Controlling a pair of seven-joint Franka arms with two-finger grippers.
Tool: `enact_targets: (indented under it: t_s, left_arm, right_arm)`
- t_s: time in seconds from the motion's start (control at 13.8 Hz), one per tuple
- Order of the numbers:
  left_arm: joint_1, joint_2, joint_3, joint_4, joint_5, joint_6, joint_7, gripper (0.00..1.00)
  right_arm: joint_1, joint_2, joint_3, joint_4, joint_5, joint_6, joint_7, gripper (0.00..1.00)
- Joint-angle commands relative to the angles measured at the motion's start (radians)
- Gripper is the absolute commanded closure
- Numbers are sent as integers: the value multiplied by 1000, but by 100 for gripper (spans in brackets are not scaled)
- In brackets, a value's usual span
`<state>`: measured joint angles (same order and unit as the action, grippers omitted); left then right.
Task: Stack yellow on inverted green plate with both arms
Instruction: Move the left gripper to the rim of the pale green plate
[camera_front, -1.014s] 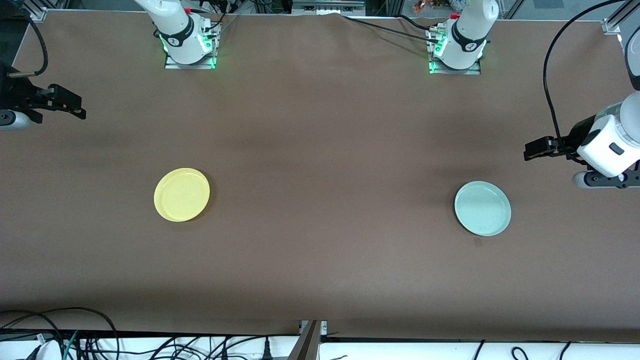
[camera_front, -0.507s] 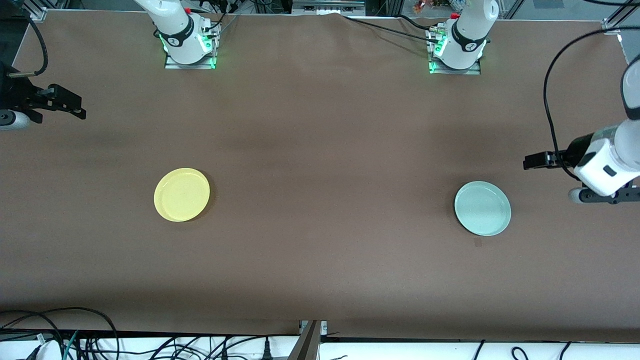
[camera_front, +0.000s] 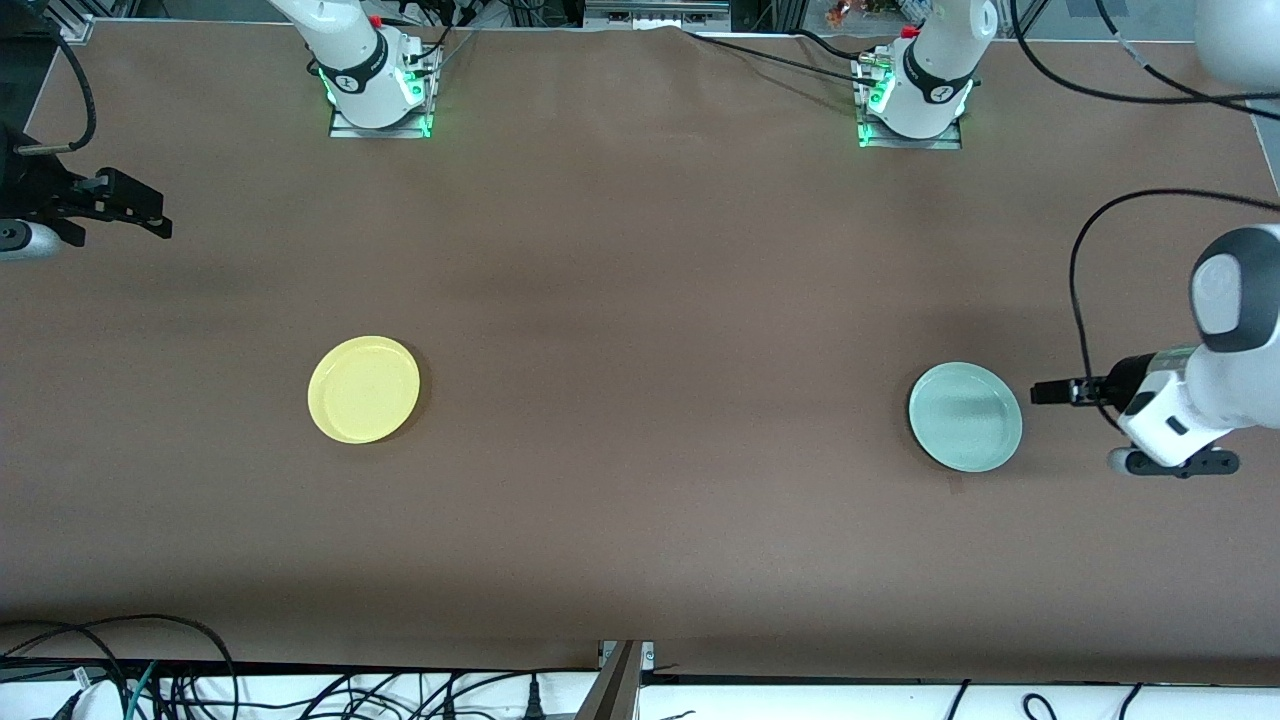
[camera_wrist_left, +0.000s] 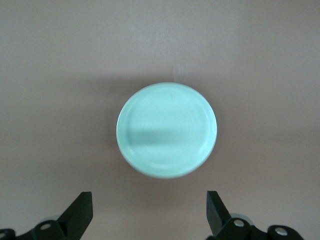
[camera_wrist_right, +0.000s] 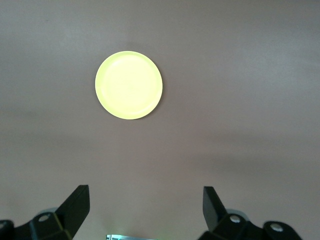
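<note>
Brown table (camera_front: 640, 330), yellow (camera_front: 364, 389) and green plate (camera_front: 965, 417) well apart — left hand (camera_front: 1045, 392) wide beside green rim, right hand (camera_front: 150, 215) wide

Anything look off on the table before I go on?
Nothing stands out. The yellow plate and green plate lie flat, apart, rims up, unmarked. The left gripper is open beside the green plate; the right gripper waits open at its end of the table.

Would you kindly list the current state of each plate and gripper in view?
Round pale mint-green plate: right side up on the brown table, untouched.
Round bright yellow plastic plate: right side up, untouched, alone.
Left gripper: open, empty, beside the green plate.
Right gripper: open, empty, waiting at the right arm's end.
</note>
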<state>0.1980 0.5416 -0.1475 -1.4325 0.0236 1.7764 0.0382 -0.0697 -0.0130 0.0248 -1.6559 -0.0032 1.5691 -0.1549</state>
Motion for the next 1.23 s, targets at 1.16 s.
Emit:
enact_targets:
  t_s: [1.16]
  left_arm:
    - [75,28,54,-490,-169,604,282,0]
  right_arm:
    - [1,5,-8,22,15,-23,8,0]
